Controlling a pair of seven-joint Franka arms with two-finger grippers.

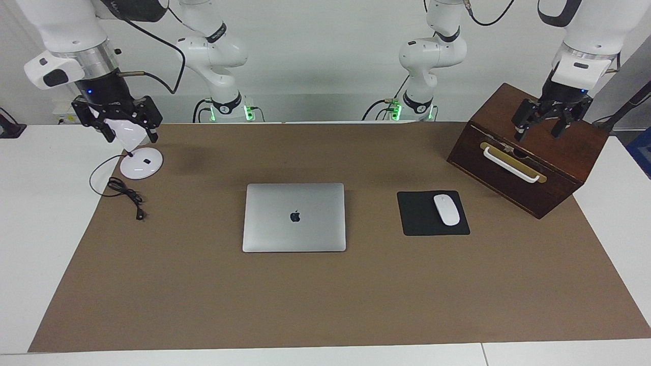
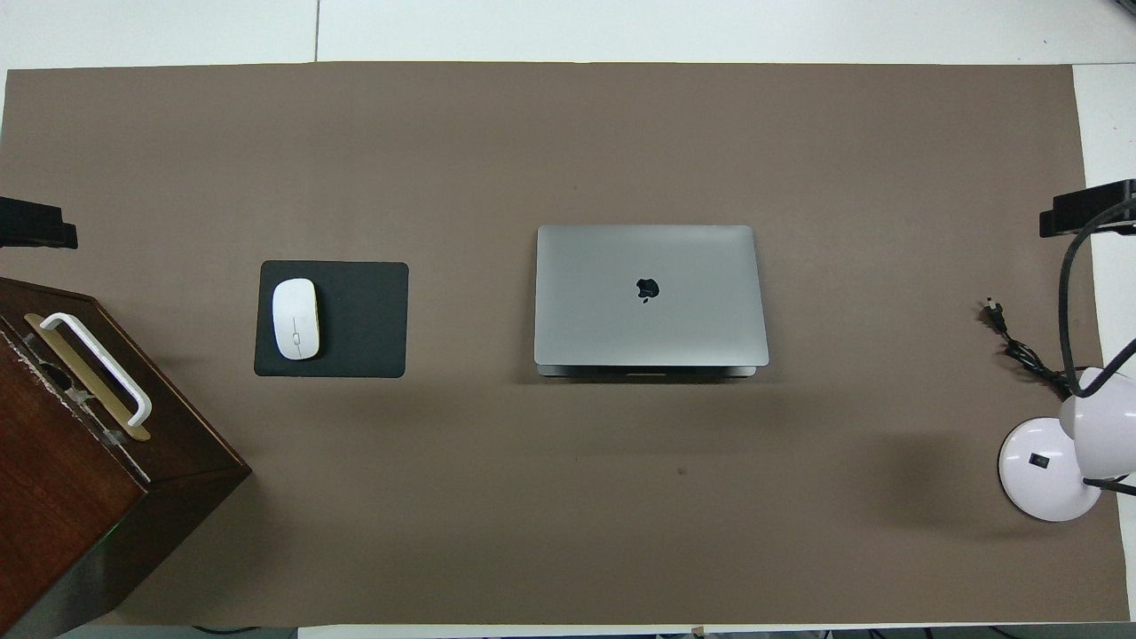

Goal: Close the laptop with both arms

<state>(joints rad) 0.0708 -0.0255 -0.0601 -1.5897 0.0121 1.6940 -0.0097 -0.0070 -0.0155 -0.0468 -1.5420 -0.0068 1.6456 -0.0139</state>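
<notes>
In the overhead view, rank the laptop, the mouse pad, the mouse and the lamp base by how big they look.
Largest to smallest:
1. laptop
2. mouse pad
3. lamp base, partly hidden by the lamp head, so its rank is less sure
4. mouse

laptop (image 1: 294, 217): thin silver-grey metal, dark apple logo at the middle of the lid
state: lid fully down, flat on the base; keys and trackpad hidden
pose: lies flat and square to the counter edges; in the overhead view a thin strip of the base shows under the lid's edge nearest the robots
place: on the brown mat, about midway between the two arms' ends of the counter
contact: nothing rests on it or touches it

left arm (image 1: 585, 30): white, jointed, raised at its own end of the counter
right arm (image 1: 66, 30): white, jointed, raised at its own end
</notes>
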